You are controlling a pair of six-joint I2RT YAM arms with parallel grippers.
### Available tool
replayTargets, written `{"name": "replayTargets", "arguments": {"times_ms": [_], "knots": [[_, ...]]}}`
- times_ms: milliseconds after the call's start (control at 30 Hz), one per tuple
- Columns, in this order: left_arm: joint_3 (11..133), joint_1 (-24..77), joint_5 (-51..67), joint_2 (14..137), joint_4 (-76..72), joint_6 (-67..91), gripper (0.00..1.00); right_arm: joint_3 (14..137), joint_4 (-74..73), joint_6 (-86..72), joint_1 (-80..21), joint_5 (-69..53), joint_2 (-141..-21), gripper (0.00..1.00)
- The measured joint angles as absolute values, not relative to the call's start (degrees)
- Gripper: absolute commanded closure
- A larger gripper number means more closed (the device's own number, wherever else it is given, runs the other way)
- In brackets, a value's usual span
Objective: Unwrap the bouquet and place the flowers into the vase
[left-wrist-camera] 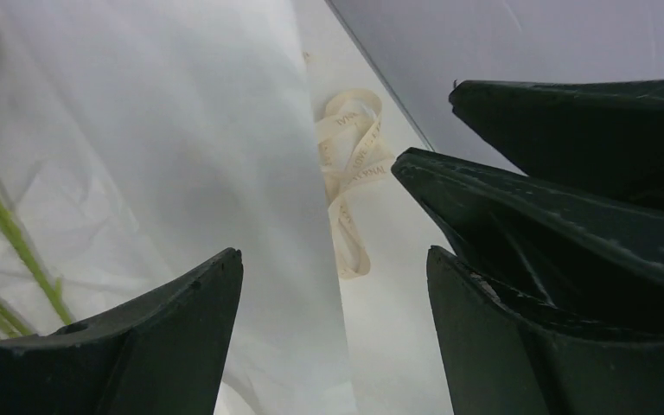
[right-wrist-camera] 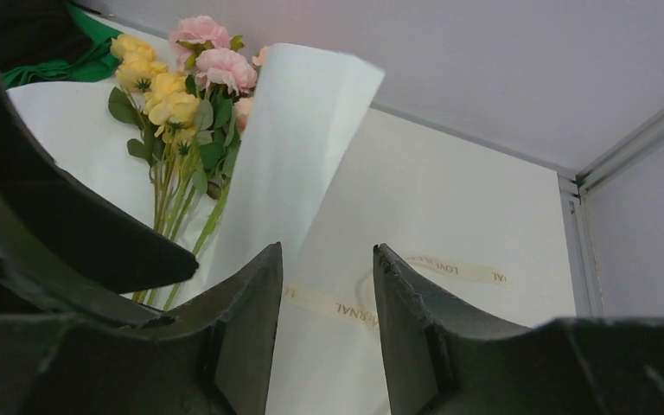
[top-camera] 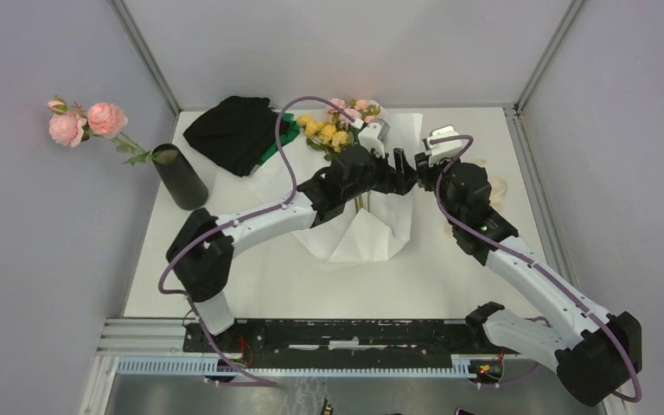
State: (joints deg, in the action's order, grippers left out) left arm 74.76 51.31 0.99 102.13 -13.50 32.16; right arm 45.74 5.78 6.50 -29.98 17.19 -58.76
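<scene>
The bouquet lies unwrapped at the back middle of the table. Its pink and yellow flowers (top-camera: 335, 125) (right-wrist-camera: 181, 86) rest on the spread white paper sheet (top-camera: 359, 233) (left-wrist-camera: 181, 173), and one flap (right-wrist-camera: 298, 147) stands up beside them. The cream ribbon (left-wrist-camera: 350, 164) (right-wrist-camera: 354, 307) lies loose on the table. My left gripper (top-camera: 405, 170) (left-wrist-camera: 333, 259) is open, with the paper's edge in the gap but untouched. My right gripper (top-camera: 425, 164) (right-wrist-camera: 324, 255) faces it, open with nothing between its fingers. The black vase (top-camera: 180, 177) stands at the far left.
A separate stem of pink roses (top-camera: 82, 123) sticks out of the vase toward the left wall. A black-and-green cloth heap (top-camera: 233, 130) (right-wrist-camera: 52, 43) lies at the back left, next to the flowers. The two grippers are almost touching above the paper.
</scene>
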Motion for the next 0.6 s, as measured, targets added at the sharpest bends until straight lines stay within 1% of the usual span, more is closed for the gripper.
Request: {"name": "replayTargets", "arguments": {"times_ms": [100,233,400,467,600], "knots": [[75.07,51.07,-0.99,98.21,-11.55,31.14,0.15,45.74,6.66,6.39,-29.56,17.61,-57.95,0.51],[74.5,51.29,-3.46,96.14,-10.48,30.89,0.15,45.78,5.98,6.24,-29.85,16.73,-56.51,0.51],[67.05,50.43,-8.69,92.6,-10.33,30.85,0.17,45.8,3.66,6.04,-30.0,14.81,-52.56,0.5],[63.61,48.49,-9.06,92.29,-10.59,31.29,0.2,45.84,3.51,5.78,-30.0,13.8,-50.06,0.5],[59.0,41.67,-7.66,94.11,-11.53,32.93,0.21,46.65,3.64,4.67,-30.0,10.68,-46.13,0.48]]}}
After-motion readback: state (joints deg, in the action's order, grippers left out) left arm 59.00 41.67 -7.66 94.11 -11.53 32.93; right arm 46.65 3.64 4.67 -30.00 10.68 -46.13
